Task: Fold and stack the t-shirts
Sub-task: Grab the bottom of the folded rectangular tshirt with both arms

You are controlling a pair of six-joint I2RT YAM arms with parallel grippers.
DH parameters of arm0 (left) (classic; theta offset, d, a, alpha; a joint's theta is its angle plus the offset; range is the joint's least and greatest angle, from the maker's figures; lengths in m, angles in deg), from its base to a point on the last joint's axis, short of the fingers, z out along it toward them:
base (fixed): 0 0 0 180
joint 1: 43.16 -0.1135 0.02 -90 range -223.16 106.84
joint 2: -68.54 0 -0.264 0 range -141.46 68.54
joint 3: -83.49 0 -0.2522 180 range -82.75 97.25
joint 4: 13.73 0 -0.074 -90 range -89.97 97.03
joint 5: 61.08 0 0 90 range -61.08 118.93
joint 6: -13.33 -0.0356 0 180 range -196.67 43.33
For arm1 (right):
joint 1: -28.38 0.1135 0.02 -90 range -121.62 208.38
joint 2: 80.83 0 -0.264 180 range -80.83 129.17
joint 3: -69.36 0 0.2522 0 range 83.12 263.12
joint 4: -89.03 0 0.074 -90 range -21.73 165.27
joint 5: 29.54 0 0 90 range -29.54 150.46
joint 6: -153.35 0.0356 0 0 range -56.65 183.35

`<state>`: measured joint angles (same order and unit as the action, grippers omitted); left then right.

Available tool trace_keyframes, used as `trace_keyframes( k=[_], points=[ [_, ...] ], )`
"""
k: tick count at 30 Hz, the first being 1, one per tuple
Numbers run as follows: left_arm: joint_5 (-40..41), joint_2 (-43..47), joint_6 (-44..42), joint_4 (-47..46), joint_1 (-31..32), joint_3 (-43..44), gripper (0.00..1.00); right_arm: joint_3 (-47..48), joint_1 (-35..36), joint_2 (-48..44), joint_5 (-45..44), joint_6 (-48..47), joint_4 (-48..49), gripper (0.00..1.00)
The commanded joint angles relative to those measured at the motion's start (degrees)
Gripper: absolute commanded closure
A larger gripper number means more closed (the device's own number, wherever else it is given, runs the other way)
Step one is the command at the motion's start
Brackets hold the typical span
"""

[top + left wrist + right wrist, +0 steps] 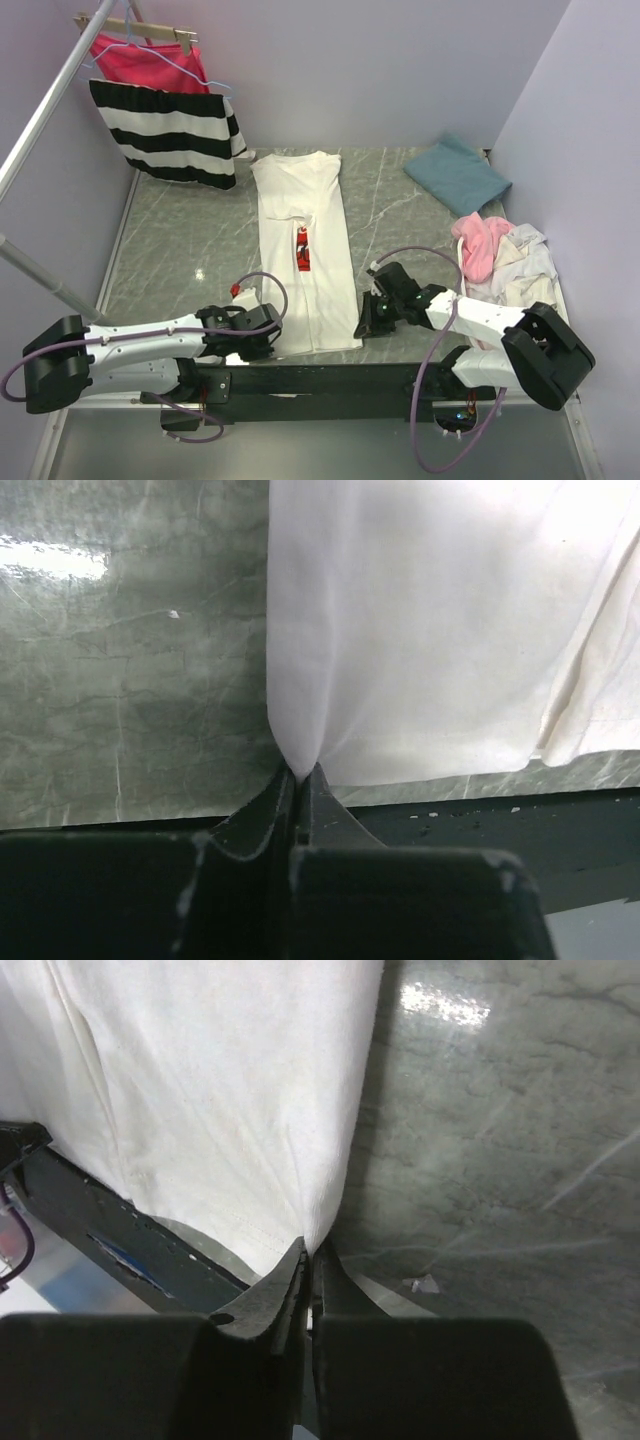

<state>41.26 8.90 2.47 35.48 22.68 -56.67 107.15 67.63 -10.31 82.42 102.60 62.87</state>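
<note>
A white t-shirt (300, 250) with a red logo print lies folded into a long strip down the middle of the table, collar at the far end. My left gripper (268, 343) is shut on its near left corner (300, 750), the cloth pinched between the tips. At the near right corner (318, 1230) my right gripper (366, 327) is shut on the hem. A folded teal-blue t-shirt (457, 173) lies at the far right. Pale white and pink t-shirts (505, 255) sit in a heap at the right edge.
A black-and-white striped garment (170, 130) and a red-pink one (145, 62) hang from a rail at the far left. A slanted metal pole (45, 115) crosses the left side. The black front rail (320, 378) runs along the near table edge.
</note>
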Motion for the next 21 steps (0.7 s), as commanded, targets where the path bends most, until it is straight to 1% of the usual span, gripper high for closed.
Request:
trace_keyframes(
  k=[1, 5, 7, 10, 11, 13, 14, 17, 19, 21],
  points=[
    [3.4, -2.2, -0.7, 5.2, 0.2, 0.6, 0.99, 0.9, 0.4, -2.2, -3.1, -2.1, -3.7, 1.00],
    [2.4, -1.5, -2.9, 4.6, 0.4, 1.9, 0.99, 0.8, 0.4, -5.0, -3.1, -2.6, -6.4, 1.00],
    [0.6, -1.9, -4.2, 3.9, 1.1, 2.9, 0.99, 0.5, 0.3, -7.1, -2.6, -2.7, -7.5, 1.00],
    [-0.5, -4.2, -3.6, 3.6, 5.1, 4.5, 0.99, -0.5, 0.4, -11.1, -2.8, -0.8, -10.6, 1.00],
    [-0.6, -5.1, -2.7, 3.7, 7.6, 5.6, 0.99, -1.4, 0.4, -13.3, -2.2, -0.4, -11.2, 1.00],
    [-0.6, -7.8, -1.6, 4.6, 10.2, 7.1, 0.99, -2.6, 0.8, -15.8, -2.3, 1.4, -12.6, 1.00],
    [-0.5, -8.7, -0.2, 5.2, 12.8, 8.6, 0.99, -2.9, 1.1, -18.4, -2.4, 2.4, -14.3, 1.00],
    [0.7, -11.0, 2.4, 8.0, 16.7, 11.4, 0.99, -4.1, 1.6, -22.5, -1.8, 3.0, -16.9, 1.00],
    [2.1, -11.0, 3.7, 11.2, 17.5, 12.8, 0.99, -3.3, 1.7, -23.6, -1.9, 2.6, -17.7, 1.00],
    [5.3, -10.1, 5.2, 13.2, 17.7, 14.8, 0.99, -2.1, 1.8, -23.9, -2.6, 1.6, -18.0, 1.00]
  ],
)
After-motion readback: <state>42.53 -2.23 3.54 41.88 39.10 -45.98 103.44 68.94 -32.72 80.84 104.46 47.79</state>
